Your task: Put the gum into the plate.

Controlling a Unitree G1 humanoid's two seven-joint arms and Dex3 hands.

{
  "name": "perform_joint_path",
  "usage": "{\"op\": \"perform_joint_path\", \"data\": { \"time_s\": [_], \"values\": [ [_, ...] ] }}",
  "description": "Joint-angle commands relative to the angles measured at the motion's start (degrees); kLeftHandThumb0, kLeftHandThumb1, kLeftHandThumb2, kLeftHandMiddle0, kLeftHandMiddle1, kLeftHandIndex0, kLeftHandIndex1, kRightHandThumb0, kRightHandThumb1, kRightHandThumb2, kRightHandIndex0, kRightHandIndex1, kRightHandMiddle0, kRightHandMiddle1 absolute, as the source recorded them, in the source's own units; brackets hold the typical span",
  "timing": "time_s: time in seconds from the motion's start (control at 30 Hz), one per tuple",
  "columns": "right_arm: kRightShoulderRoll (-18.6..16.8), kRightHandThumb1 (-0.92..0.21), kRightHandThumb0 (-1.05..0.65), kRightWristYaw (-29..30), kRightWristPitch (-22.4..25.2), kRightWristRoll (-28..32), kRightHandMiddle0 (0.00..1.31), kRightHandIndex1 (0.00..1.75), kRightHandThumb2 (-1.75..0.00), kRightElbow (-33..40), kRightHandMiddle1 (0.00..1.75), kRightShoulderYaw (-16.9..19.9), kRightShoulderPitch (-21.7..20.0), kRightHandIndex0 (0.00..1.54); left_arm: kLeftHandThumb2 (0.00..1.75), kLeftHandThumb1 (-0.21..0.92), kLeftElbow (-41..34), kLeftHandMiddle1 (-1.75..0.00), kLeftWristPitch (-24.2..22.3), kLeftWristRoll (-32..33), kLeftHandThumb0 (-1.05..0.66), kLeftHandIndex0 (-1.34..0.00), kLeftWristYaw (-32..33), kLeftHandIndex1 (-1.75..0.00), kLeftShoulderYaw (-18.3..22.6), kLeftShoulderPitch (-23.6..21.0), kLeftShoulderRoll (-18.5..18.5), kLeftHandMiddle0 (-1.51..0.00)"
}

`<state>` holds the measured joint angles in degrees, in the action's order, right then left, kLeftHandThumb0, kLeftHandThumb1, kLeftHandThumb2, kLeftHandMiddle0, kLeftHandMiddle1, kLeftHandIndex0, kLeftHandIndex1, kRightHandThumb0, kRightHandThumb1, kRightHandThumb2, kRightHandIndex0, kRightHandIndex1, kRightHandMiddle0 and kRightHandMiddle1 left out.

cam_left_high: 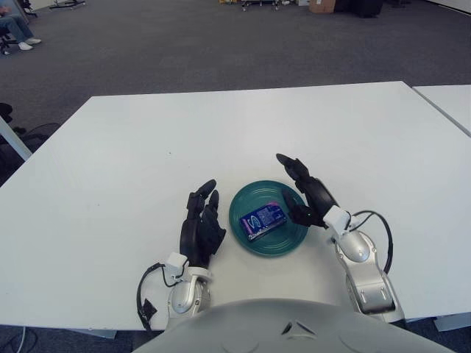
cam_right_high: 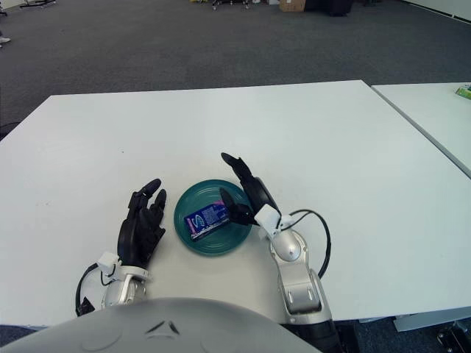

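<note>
A blue and purple gum pack (cam_left_high: 263,219) lies flat in the middle of a teal plate (cam_left_high: 245,199) on the white table. My right hand (cam_left_high: 303,189) is at the plate's right rim, fingers spread and holding nothing, with the thumb reaching over the rim just right of the gum. My left hand (cam_left_high: 202,224) shows on the table just left of the plate, fingers relaxed and empty. The same scene shows in the right eye view, with the gum (cam_right_high: 205,218) in the plate (cam_right_high: 190,207).
The white table (cam_left_high: 221,132) stretches far behind and to both sides of the plate. A second white table (cam_left_high: 450,99) stands at the far right, with a gap between. Grey carpet and office items lie beyond.
</note>
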<state>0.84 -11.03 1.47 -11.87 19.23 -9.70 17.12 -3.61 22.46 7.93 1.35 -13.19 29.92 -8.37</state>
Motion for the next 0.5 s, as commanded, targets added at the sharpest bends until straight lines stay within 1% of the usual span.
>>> {"op": "perform_joint_path", "data": {
  "time_s": [0.0, 0.1, 0.17, 0.3, 0.47],
  "values": [
    [-2.8, -0.92, -0.97, 3.5, -0.7, 3.6, 0.0, 0.01, -0.9, -0.9, 0.27, 1.9, 0.7, 0.14, 0.9, 0.92, -0.9, -0.01, -1.6, -0.5, -1.05, -0.21, 0.6, -1.02, -0.3, 0.7, -1.0, -0.32],
    [-4.9, -0.92, -0.93, 6.2, -1.3, 6.3, 0.0, 0.01, -0.92, -2.0, 0.25, 4.0, 1.2, 0.14, 0.93, 0.92, -1.8, 0.0, -2.5, 0.1, -1.05, -0.13, 0.2, -0.97, -0.4, 1.1, -0.6, -0.28],
    [-5.3, -0.92, -0.91, 7.1, -2.0, 7.5, 0.0, 0.01, -0.93, -2.9, 0.24, 4.8, 1.2, 0.14, 0.94, 0.92, -2.1, 0.0, -2.8, 0.3, -1.05, -0.08, 0.0, -0.94, -0.3, 1.3, -0.4, -0.25],
    [-5.2, -0.92, -0.88, 8.4, -3.0, 8.2, 0.0, 0.01, -0.96, -4.0, 0.25, 5.7, 1.2, 0.15, 0.96, 0.92, -2.5, 0.0, -3.0, 0.8, -1.05, -0.02, -0.5, -0.86, 0.0, 1.4, -0.1, -0.21],
    [-4.3, -0.92, -0.85, 9.2, -3.4, 8.0, 0.0, 0.02, -0.99, -4.3, 0.28, 6.5, 1.1, 0.17, 0.97, 0.92, -2.4, 0.0, -2.9, 1.4, -1.05, 0.0, -1.3, -0.76, 0.4, 1.4, 0.3, -0.2]
  ]
}}
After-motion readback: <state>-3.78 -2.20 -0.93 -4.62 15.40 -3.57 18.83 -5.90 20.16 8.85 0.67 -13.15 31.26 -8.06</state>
